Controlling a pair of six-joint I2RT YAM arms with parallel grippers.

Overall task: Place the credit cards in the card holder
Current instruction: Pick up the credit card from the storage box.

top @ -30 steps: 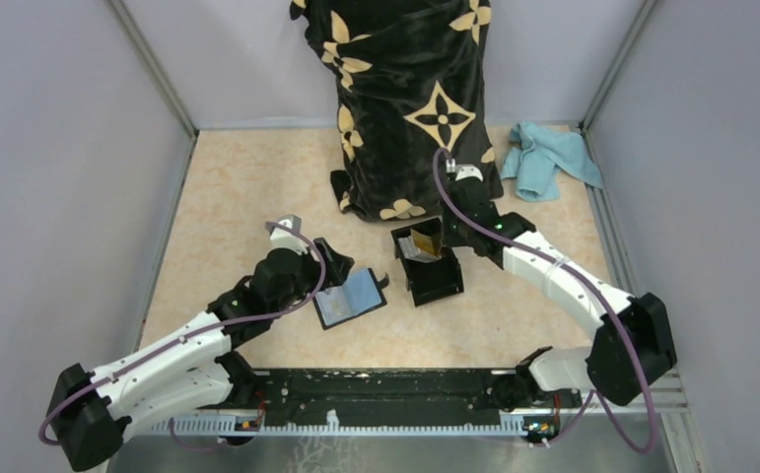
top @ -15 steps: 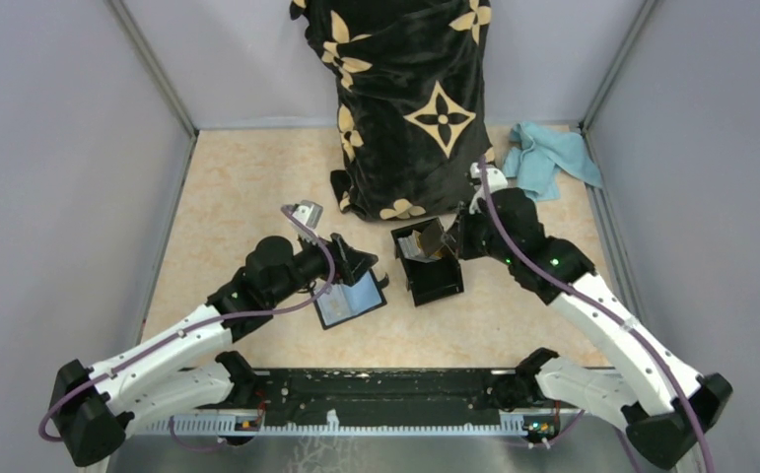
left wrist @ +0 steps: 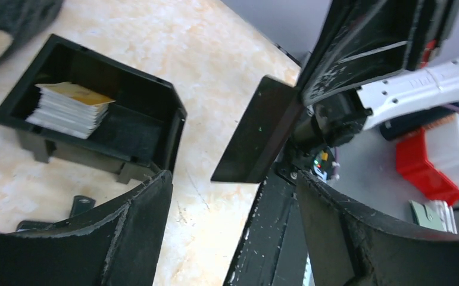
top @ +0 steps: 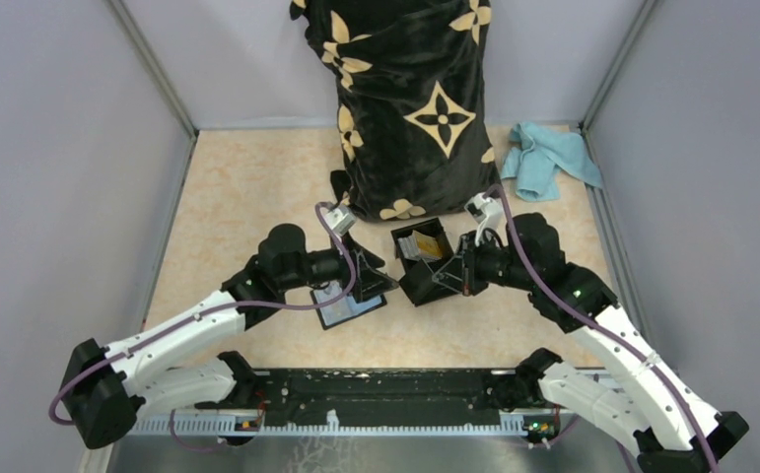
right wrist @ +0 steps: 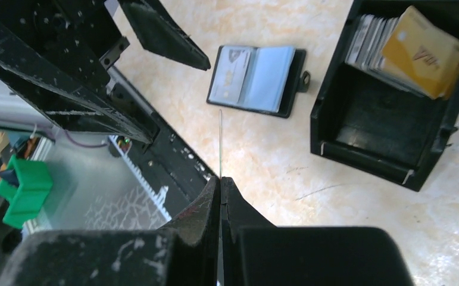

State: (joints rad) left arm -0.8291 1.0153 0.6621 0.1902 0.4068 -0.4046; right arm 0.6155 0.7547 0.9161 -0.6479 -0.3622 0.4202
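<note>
The card holder (top: 339, 312) lies open on the table, a light blue card (right wrist: 268, 77) in its right pocket; in the right wrist view the holder (right wrist: 256, 80) shows whole. My left gripper (top: 369, 279) hovers open well above its far edge, nothing between the fingers (left wrist: 134, 229). My right gripper (right wrist: 220, 179) is shut on one credit card (right wrist: 220, 140), seen edge-on there and as a dark slab (left wrist: 256, 140) in the left wrist view. It hangs by the near right corner of a black box (top: 425, 261) that holds more credit cards (right wrist: 417, 50), orange-gold on top.
A tall dark cloth bag with gold flowers (top: 405, 99) stands at the back, and a teal rag (top: 545, 158) lies at the back right. Grey walls close in both sides. A black rail (top: 385, 389) runs along the near edge. Red bins (left wrist: 435, 167) sit beyond the table.
My right gripper has drawn back from the box toward the near side with a card in it. My left gripper has swung right, over the card holder.
</note>
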